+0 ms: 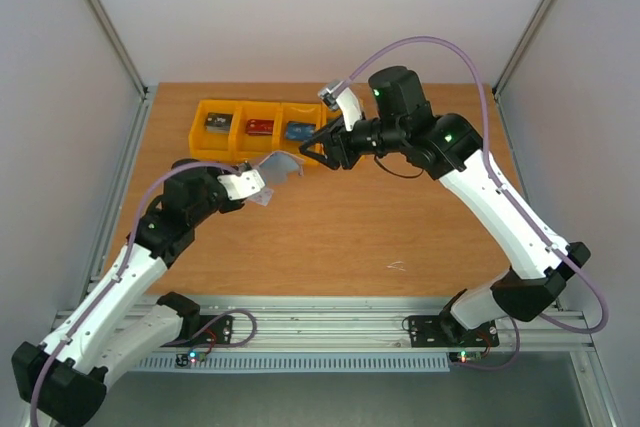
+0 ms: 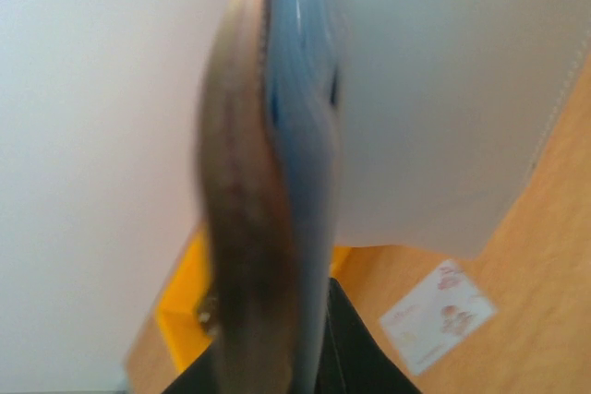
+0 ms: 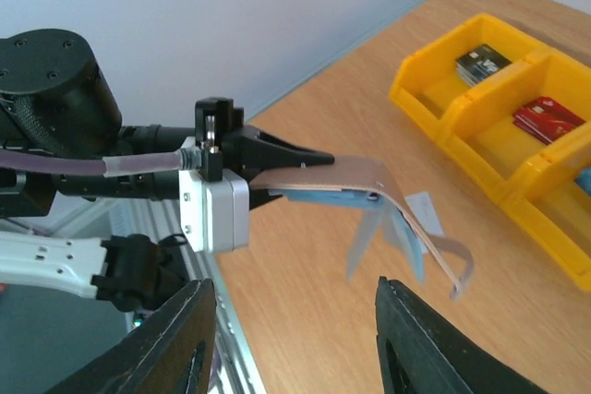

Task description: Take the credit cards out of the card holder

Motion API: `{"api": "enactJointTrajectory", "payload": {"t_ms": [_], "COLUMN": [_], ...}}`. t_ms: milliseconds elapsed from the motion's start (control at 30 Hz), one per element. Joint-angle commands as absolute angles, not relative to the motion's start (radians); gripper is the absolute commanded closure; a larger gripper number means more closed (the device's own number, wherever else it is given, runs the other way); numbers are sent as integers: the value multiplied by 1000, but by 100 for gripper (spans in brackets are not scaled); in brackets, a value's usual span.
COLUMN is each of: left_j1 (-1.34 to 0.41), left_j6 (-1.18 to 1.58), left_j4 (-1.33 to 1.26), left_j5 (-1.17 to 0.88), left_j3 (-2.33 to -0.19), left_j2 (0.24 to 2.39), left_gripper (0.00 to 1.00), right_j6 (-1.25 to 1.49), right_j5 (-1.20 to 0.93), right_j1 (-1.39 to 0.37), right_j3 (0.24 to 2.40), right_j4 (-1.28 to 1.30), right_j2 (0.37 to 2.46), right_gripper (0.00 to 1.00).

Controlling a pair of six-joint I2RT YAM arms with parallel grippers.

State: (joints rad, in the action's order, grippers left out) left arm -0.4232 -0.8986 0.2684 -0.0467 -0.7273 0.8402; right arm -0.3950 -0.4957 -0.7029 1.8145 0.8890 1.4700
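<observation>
My left gripper (image 1: 247, 185) is shut on one end of the card holder (image 1: 277, 168) and holds it above the table. In the right wrist view the holder (image 3: 369, 179) sticks out level from the left gripper (image 3: 282, 171), pinkish side up, blue-grey flaps drooping at its far end. In the left wrist view the holder (image 2: 277, 182) fills the frame edge-on. A pale credit card (image 2: 434, 315) with small red marks lies flat on the wood under it, and it also shows in the right wrist view (image 3: 425, 211). My right gripper (image 1: 320, 147) is open and empty, just right of the holder's free end.
A row of orange bins (image 1: 240, 107) stands at the back of the table, holding a dark card (image 1: 218, 123), a red one (image 1: 261, 128) and a blue one (image 1: 298, 131). The table's left edge and metal frame (image 3: 231, 320) lie near my left arm.
</observation>
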Motion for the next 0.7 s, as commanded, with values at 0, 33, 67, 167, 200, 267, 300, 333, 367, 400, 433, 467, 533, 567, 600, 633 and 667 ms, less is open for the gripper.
{"api": "enactJointTrajectory", "payload": {"t_ms": [0,33,67,167,200,267,300,333,367,400,433,467,533,567,600,633,667], "left_j1": [-425,-424,-423,-423,-425,-422,-422,-421,-419,-418,-416,-414,-405,-400,-394,-390,-385], "left_j6": [-661,-533,-440,-203,-136,-24,27,56,101,133,152,175,200,209,219,223,225], "left_j4": [388,421,436,429,410,372,348,324,297,272,250,229,201,189,180,166,149], "left_j5": [-210,-269,-328,-452,-472,-517,-541,-561,-583,-599,-613,-625,-637,-646,-658,-675,-695], "left_j3": [-870,-889,-899,-903,-899,-891,-887,-883,-879,-873,-868,-862,-849,-843,-833,-826,-818], "left_j2": [849,852,851,856,856,854,852,850,847,845,842,839,827,821,815,809,804], "left_gripper": [100,100,100,100,100,100,100,100,100,100,100,100,100,100,100,100,100], "right_j6": [-333,-325,-319,-363,-388,-405,-396,-387,-381,-374,-373,-375,-383,-385,-383,-383,-383], "right_j5": [-583,-599,-615,-644,-646,-651,-643,-621,-592,-559,-521,-490,-419,-384,-349,-323,-297], "right_j1": [-721,-729,-744,-813,-839,-861,-862,-862,-862,-862,-862,-862,-861,-861,-858,-857,-853], "right_j3": [1807,1806,1806,1823,1837,1840,1828,1817,1808,1801,1795,1790,1762,1747,1740,1739,1745], "right_j4": [801,785,770,770,789,796,790,785,784,786,793,802,806,809,820,839,858], "right_j2": [1500,1502,1505,1524,1534,1545,1547,1546,1543,1540,1537,1532,1514,1507,1504,1505,1510], "right_gripper": [54,55,56,57,58,59,60,61,61,62,63,63,63,63,63,64,64]}}
